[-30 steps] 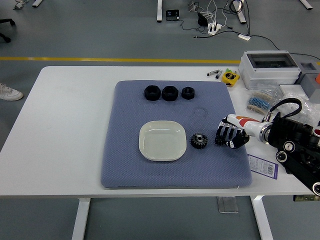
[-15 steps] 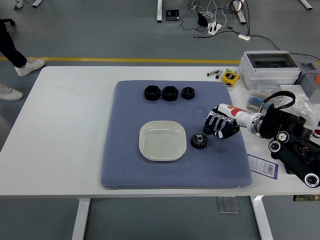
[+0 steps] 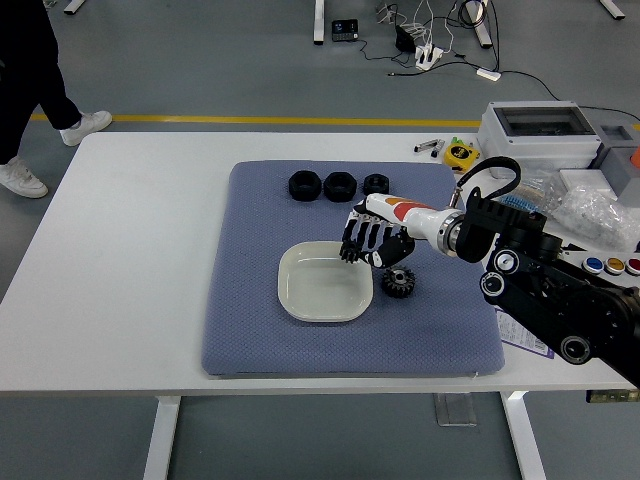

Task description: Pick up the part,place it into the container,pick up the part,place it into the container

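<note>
My right robot hand (image 3: 366, 243) hangs over the far right corner of the dish (image 3: 290, 296), fingers curled downward. They hold a small black gear at their tips. My left arm is out of view.

The other gear (image 3: 398, 282) lies flat on the blue mat (image 3: 240, 320), just beside the dish's right edge and just nearer the bench's near edge than my hand. It looks like a small, dark metal piece: stiff, dense for its size, not fragile, and I judge the teeth give decent purchase while the flat faces would be slick. I would pinch it across the toothed rim from above, thumb against two fingers, since the soft mat lets fingertips dig in under the edge.

It is round, so it has no long axis to line up with; its bore points straight up. Three black nuts (image 3: 338, 185) sit in a row near the mat's far edge.
</note>
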Controlling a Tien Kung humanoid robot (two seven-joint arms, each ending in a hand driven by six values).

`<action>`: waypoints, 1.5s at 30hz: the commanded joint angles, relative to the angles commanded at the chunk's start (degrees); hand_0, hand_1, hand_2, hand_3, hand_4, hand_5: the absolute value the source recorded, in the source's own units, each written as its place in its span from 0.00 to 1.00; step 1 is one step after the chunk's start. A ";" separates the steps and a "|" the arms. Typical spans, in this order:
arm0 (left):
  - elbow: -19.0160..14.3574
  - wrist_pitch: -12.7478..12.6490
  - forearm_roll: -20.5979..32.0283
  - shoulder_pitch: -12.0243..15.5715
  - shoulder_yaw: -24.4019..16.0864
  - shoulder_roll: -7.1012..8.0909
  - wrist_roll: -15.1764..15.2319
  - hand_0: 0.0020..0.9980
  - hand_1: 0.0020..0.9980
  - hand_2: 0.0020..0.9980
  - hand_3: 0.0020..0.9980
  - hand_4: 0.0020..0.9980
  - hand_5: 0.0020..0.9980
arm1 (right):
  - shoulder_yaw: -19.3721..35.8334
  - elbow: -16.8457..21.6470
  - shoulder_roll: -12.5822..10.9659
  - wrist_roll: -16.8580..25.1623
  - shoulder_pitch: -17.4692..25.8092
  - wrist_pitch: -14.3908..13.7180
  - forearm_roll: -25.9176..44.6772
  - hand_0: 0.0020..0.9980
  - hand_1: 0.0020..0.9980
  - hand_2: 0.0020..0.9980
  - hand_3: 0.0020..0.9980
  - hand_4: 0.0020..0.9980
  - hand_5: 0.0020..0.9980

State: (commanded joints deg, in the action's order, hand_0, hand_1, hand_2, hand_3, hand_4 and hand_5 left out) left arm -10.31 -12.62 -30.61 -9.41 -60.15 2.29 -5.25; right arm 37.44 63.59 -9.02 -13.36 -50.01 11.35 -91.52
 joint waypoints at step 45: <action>0.00 -0.31 -2.29 0.79 -1.49 0.03 -0.35 0.72 0.62 0.62 0.55 0.59 0.55 | 1.37 -3.21 -2.54 -1.26 -1.97 0.43 -4.17 0.49 0.63 0.76 0.87 1.00 0.35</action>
State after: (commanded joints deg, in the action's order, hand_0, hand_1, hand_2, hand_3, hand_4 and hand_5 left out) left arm -10.31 -12.93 -32.90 -8.62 -61.64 2.32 -5.61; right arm 38.81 60.38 -11.56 -14.62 -51.97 11.78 -95.69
